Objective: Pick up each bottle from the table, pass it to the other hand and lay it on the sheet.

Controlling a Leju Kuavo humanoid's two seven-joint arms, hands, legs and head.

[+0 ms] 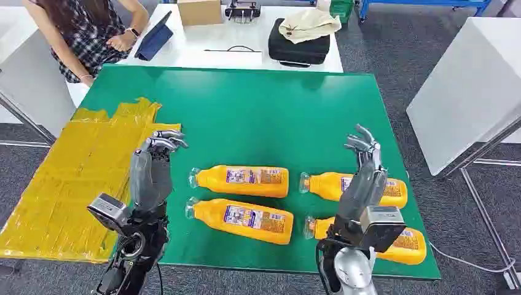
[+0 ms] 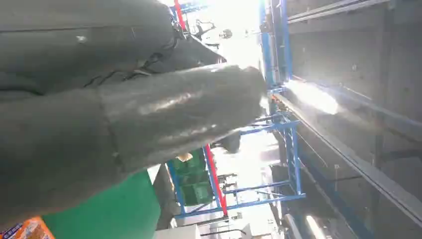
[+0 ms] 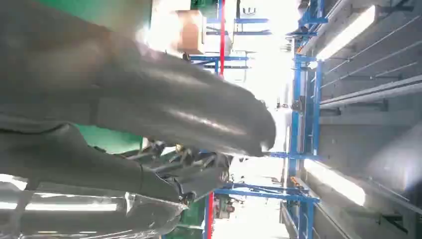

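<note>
Both hands hold nothing. The right hand (image 1: pixel 364 161) is raised with fingers spread, at the lower right of the frame; the left hand (image 1: pixel 153 165) is up too, fingers loosely curled, at the lower left.

Four orange bottles lie on their sides on the green worktop (image 1: pixel 246 104). The upper right bottle (image 1: pixel 329 185) and the lower right bottle (image 1: pixel 410 244) are partly hidden behind the right arm. The upper middle bottle (image 1: pixel 242 180) and lower middle bottle (image 1: pixel 242 219) lie between the hands.

They look like full, smooth plastic: stiff, fairly heavy, likely to roll. The labelled middle seems the best grip.

The yellow sheet (image 1: pixel 67 178) lies left of the left hand.

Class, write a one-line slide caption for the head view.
Both hands, left and right, raised empty above four orange bottles on the green table, beside the yellow sheet.
</note>
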